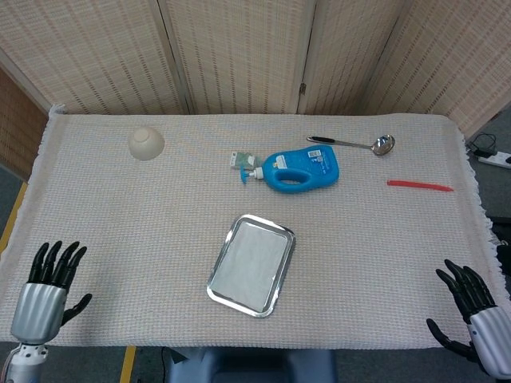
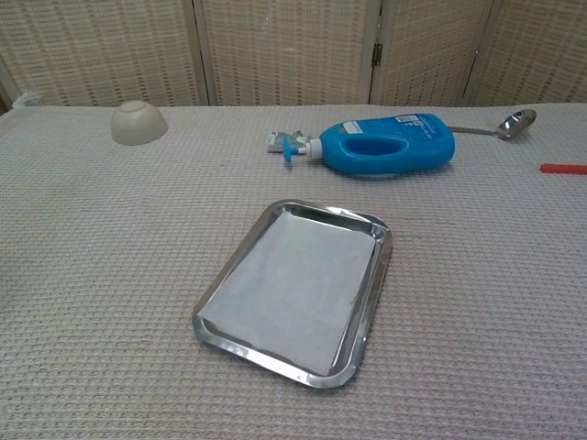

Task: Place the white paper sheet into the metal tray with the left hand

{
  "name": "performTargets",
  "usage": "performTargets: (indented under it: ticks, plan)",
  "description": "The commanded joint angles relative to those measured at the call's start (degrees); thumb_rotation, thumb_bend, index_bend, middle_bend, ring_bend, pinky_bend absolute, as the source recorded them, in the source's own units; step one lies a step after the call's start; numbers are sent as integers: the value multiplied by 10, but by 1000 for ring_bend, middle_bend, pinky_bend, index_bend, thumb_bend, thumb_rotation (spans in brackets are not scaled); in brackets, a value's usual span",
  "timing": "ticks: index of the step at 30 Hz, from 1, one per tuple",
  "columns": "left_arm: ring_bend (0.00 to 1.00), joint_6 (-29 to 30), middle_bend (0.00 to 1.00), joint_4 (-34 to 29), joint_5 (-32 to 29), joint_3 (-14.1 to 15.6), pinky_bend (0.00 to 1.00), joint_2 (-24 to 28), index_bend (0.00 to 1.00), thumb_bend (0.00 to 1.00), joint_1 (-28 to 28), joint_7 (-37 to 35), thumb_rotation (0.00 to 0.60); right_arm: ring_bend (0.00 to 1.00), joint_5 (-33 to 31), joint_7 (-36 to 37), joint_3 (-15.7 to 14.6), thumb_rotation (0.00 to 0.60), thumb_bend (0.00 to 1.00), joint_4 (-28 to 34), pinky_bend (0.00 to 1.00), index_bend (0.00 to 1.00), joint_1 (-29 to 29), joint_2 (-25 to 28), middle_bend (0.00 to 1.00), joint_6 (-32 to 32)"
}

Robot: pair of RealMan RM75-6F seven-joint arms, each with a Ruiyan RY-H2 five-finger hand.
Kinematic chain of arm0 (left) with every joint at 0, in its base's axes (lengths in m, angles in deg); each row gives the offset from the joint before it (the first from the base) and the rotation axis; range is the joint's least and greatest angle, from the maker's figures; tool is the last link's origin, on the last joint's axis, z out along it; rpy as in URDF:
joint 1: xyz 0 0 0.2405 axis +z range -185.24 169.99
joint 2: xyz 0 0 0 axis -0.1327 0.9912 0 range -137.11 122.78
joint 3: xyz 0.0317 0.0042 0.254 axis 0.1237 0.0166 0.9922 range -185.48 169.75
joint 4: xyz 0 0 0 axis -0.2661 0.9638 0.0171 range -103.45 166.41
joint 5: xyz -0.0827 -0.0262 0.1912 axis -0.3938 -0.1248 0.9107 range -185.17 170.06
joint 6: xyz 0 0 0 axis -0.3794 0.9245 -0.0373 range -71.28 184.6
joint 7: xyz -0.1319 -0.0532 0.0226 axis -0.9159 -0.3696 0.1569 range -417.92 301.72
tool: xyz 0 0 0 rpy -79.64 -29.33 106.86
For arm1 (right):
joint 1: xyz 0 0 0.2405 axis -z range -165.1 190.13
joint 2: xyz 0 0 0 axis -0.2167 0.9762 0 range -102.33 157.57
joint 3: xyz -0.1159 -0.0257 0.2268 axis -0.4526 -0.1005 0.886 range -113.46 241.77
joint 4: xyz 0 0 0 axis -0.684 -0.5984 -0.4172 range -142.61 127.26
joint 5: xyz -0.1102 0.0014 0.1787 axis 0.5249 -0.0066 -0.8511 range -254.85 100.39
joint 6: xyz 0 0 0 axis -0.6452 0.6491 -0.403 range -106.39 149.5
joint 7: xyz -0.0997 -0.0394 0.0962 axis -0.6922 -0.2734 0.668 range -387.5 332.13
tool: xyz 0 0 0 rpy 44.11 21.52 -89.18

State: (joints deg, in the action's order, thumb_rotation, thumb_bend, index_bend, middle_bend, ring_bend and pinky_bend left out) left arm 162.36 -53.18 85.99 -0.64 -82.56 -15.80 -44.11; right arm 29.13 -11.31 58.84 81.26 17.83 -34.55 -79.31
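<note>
The white paper sheet (image 1: 251, 263) (image 2: 298, 284) lies flat inside the metal tray (image 1: 226, 296) (image 2: 381, 275) near the table's front middle. My left hand (image 1: 44, 291) shows only in the head view, at the front left corner of the table, far from the tray, fingers spread and holding nothing. My right hand (image 1: 471, 307) is at the front right corner, off the table's edge, fingers spread and empty. Neither hand appears in the chest view.
A blue detergent bottle (image 1: 299, 169) (image 2: 385, 145) lies on its side behind the tray. An upturned beige bowl (image 1: 146, 143) (image 2: 138, 123) sits at the back left. A metal ladle (image 1: 355, 144) (image 2: 500, 126) and a red stick (image 1: 419, 185) (image 2: 561, 169) lie at the right.
</note>
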Motion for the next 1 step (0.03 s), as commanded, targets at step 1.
performTargets:
  ticks: [1]
  plan:
    - [0,-13,121,-2,-38,2,0,32,103,167,30,-35,600,0,9,-35,-6,600,380,9,0,0,-8,-9,0,22]
